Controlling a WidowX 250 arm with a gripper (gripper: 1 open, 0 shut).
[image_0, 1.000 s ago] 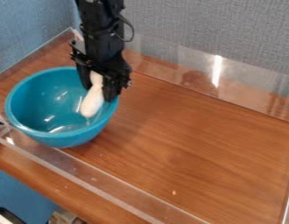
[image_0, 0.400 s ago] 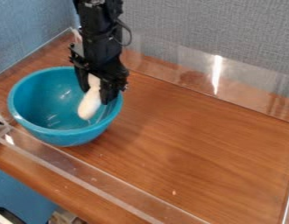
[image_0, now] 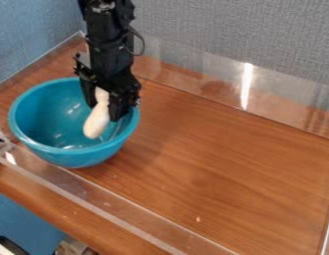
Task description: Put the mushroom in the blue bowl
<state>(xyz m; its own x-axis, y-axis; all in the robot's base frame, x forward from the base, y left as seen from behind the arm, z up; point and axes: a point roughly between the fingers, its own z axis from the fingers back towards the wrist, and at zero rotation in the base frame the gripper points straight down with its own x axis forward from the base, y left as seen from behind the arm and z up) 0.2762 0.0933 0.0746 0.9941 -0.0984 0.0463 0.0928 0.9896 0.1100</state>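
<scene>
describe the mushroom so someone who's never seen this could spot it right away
On the wooden table, look at the teal-blue bowl at the left. Over its right side the black pincer holds a small cream-white mushroom, the only pale thing there.

one high oblique view, table (image_0: pixel 220 149) close

A wooden table (image_0: pixel 220 149) has clear acrylic walls (image_0: pixel 267 85) along its edges.

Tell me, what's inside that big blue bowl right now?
Over the blue bowl hangs a cream mushroom, pinched in the gripper, not yet on the bottom. The bowl's visible floor is bare; the near wall hides the part behind it.
</scene>
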